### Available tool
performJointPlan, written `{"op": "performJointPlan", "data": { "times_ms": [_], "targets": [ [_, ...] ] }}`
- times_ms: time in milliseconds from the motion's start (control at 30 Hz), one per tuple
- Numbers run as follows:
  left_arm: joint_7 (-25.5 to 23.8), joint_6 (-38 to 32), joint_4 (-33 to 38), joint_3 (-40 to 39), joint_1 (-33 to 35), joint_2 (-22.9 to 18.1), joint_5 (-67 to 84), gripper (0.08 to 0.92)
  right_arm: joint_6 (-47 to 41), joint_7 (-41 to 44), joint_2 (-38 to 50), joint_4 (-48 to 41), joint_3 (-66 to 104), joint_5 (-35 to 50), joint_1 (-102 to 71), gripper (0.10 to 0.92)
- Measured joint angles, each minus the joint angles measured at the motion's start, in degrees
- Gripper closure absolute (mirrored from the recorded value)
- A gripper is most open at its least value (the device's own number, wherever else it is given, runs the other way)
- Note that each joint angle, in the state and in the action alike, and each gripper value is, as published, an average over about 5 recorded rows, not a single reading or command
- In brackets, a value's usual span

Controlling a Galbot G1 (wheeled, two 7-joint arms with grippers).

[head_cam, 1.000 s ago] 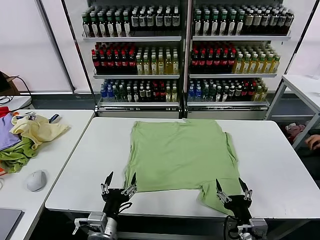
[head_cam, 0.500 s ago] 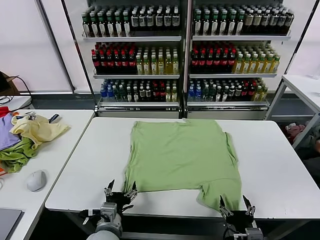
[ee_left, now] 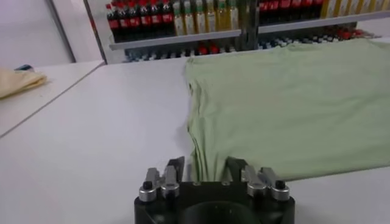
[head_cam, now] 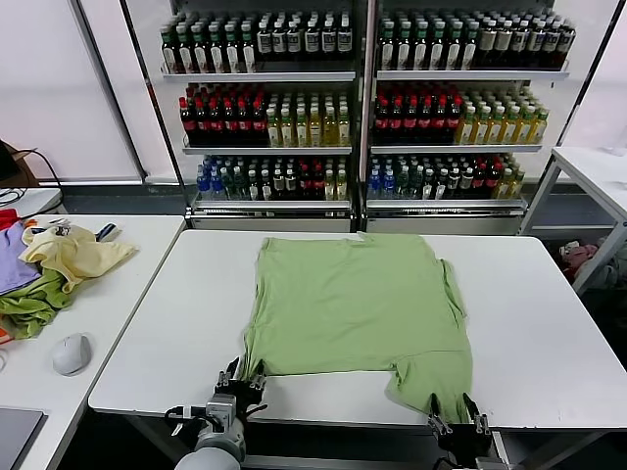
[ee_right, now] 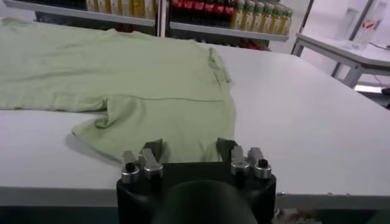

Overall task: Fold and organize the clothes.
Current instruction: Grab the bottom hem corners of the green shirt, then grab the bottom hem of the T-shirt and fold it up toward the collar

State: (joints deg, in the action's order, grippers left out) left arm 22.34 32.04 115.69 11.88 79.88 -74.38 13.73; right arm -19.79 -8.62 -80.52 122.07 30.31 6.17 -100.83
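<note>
Green T-shirt (head_cam: 358,304) lies flat, plain side up, on the white worktop (head_cam: 549,323), with most of its near edge well back from the front rim. The left tool (head_cam: 243,377) stands at the near left corner of the shirt; its fingers (ee_left: 175,167) are half closed around the cloth edge. The right tool (head_cam: 454,419) stands at the near right corner, fingers (ee_right: 152,148) also half closed on either side of the hem. Whether either really grips the cloth, I cannot tell.
</note>
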Motion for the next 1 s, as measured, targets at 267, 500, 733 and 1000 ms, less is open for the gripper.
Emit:
{"op": "performJointPlan", "data": {
  "times_ms": [267,500,733,1000],
  "targets": [
    [-0.2,-0.19,-0.17,-0.06,0.01,0.2,2.7,0.821,1.42,1.52,0.75,0.24,0.12,1.19,0.57,0.835],
    [-0.74,-1.93,-0.02,0.29,0.0,0.45,4.39,0.912,4.47,3.2,2.08,1.28,0.96,2.72,2.02,0.897],
    [-1.85,-5.66,2.12,1.44,-0.92,1.23,6.25,0.912,6.69,3.69,4.18,1.65,2.08,5.24,5.34,0.897],
    [-2.96,-9.78,2.89,2.55,-4.23,2.32,10.5,0.912,7.06,3.32,7.23,-0.83,1.89,7.99,12.17,0.897]
  ]
}}
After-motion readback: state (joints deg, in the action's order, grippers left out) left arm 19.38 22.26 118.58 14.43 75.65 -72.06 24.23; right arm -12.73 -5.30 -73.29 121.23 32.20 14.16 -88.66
